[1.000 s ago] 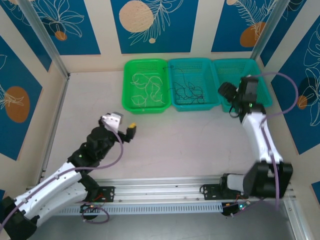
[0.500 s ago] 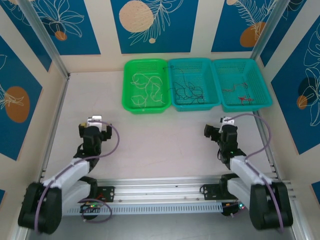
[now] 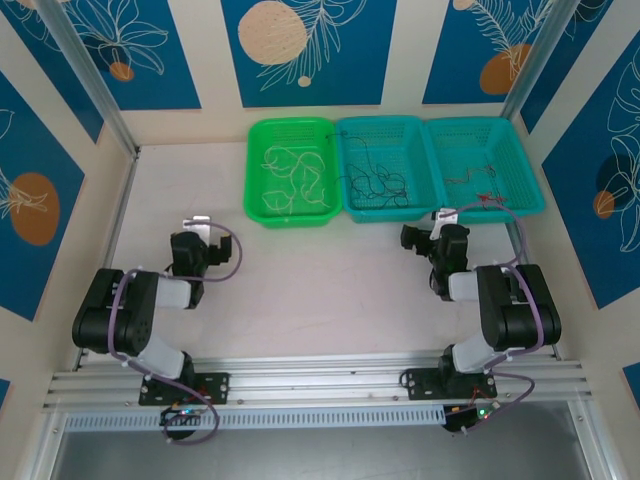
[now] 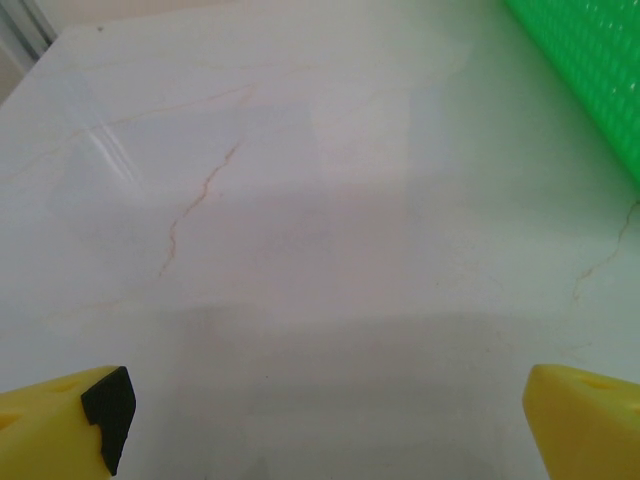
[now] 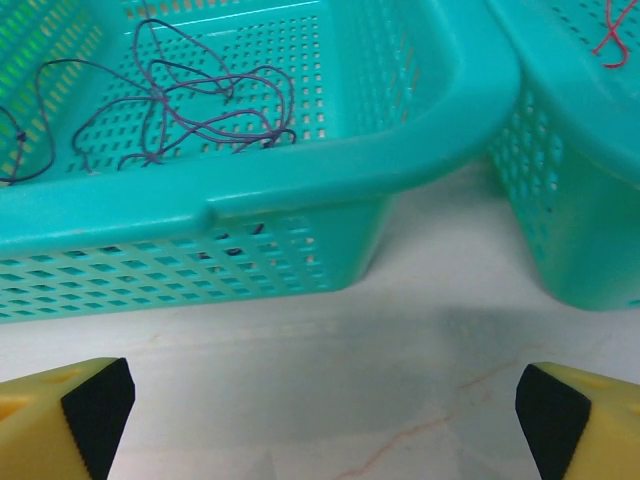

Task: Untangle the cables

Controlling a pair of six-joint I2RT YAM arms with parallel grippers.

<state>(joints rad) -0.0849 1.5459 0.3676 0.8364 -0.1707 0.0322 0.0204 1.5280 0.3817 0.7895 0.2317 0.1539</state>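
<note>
Spread wide and empty, the left claw [image 4: 325, 400] and right claw [image 5: 320, 390] sat short of the middle basket [image 5: 300, 190], the black cable [image 5: 160, 95] looped inside it and the whitish cable [image 3: 290, 185] and red cable [image 3: 488, 196] in its neighbours, so one hasty grab could have snagged those loops on the mesh.

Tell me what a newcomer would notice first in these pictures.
Three baskets in a row at the far side of the table stand out: a green basket with whitish wires, a middle teal basket with black wires, and a right teal basket with red wires. The left gripper and right gripper sit short of the baskets, open and empty.
</note>
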